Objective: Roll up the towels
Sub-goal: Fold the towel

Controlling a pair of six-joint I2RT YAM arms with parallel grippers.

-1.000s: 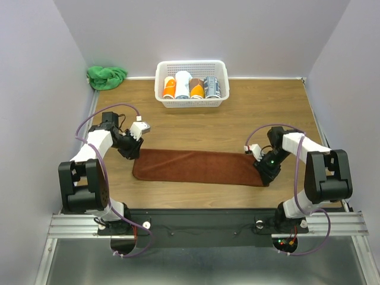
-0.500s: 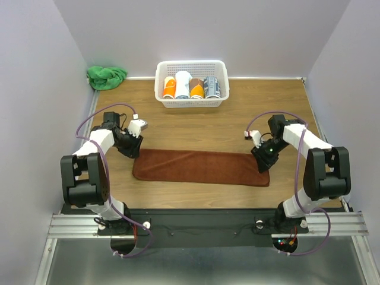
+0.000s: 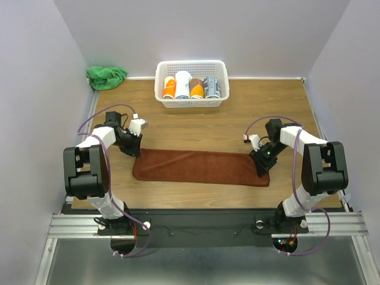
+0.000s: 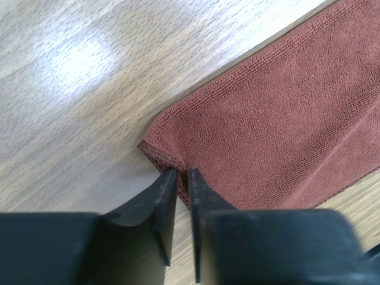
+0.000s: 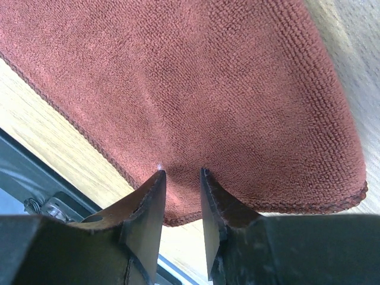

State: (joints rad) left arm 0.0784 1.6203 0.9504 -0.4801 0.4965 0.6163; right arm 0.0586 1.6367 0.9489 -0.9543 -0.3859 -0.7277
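Lying flat on the worktop (image 3: 205,127), the reddish-brown towel (image 3: 199,167) forms a long strip in front of both arms, its long axis running left to right. The left tool (image 4: 182,172) sits at the strip's far-left corner. Its jaws are nearly together, with the tips on the hem, and it cannot be told whether cloth is caught between them. The right tool (image 5: 181,173) sits on the opposite short end. Its jaws are partly apart, with the tips pressed down onto the cloth and a faint pucker between them. Each arm therefore covers one end, and neither is nearer the middle. Rolling probably has to travel along the long axis, starting from one short end. The green towel (image 3: 107,76) lies crumpled at the far-left corner, well apart from both tools and nearer the left arm. A white basket (image 3: 191,64) holding cylindrical items stands at the far centre.
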